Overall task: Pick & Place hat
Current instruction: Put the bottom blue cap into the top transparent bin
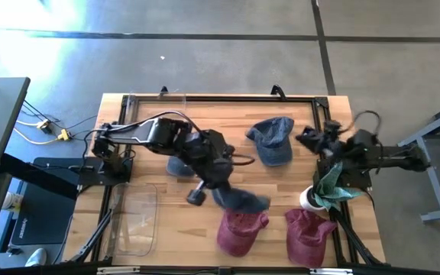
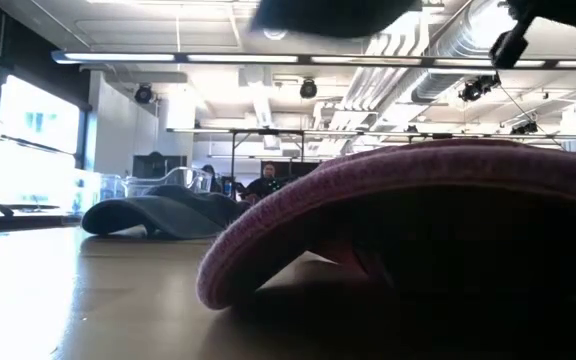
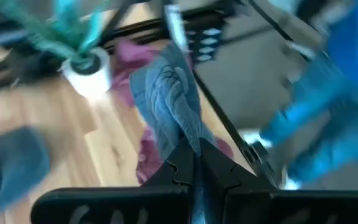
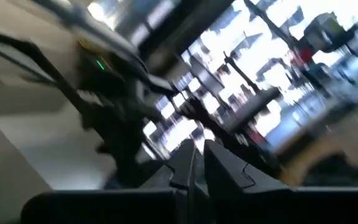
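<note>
I have the left gripper (image 1: pixel 231 195) pinching a blue hat (image 1: pixel 243 200), jaws pressed tight on its fabric, carried just above the maroon hat (image 1: pixel 241 231) at the table's (image 1: pixel 166 221) 6 o'clock edge. Transport step underway, I judge; next calls for lowering and releasing. Right gripper (image 4: pixel 199 151) is moving at 3 o'clock, jaws nearly together, empty.

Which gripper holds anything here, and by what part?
The left gripper pinches a blue-grey hat by a fold of its fabric; the right gripper holds nothing.
</note>
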